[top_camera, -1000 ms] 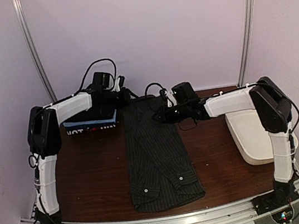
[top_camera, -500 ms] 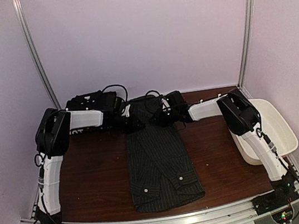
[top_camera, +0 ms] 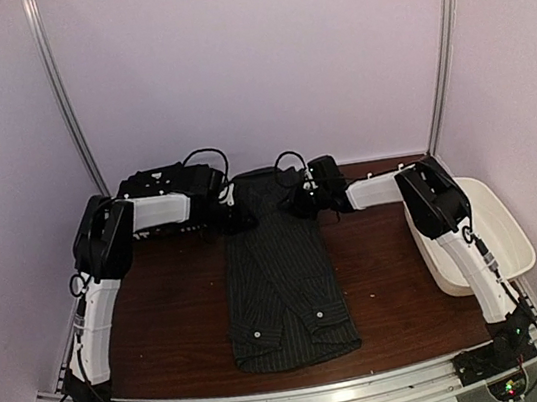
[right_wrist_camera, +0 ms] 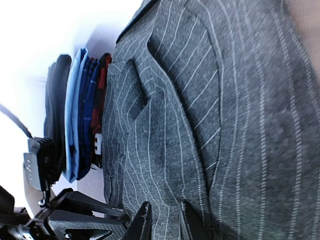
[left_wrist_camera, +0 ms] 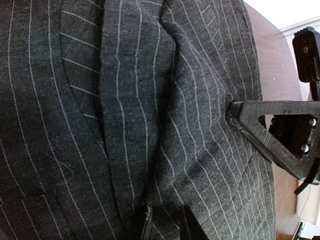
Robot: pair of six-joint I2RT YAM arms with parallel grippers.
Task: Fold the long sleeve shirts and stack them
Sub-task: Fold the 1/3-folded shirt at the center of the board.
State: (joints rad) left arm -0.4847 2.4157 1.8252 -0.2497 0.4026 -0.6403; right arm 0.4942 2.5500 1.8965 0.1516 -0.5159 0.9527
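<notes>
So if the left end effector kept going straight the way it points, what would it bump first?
The pinstriped shirt. The left end effector is pinching its cloth, and more folded pinstriped cloth fills the way straight ahead. How thick those folds are is hard to tell.

arms: my left arm (top_camera: pixel 99 317) and right arm (top_camera: pixel 465 263) wear white shells with black joints | claws: left gripper (top_camera: pixel 239 218) and right gripper (top_camera: pixel 299 203), both matte black | behind claws: looping black cables (top_camera: pixel 203 156) | right claw's finger (left_wrist_camera: pixel 239 112): triangular cut-out, two small screws
</notes>
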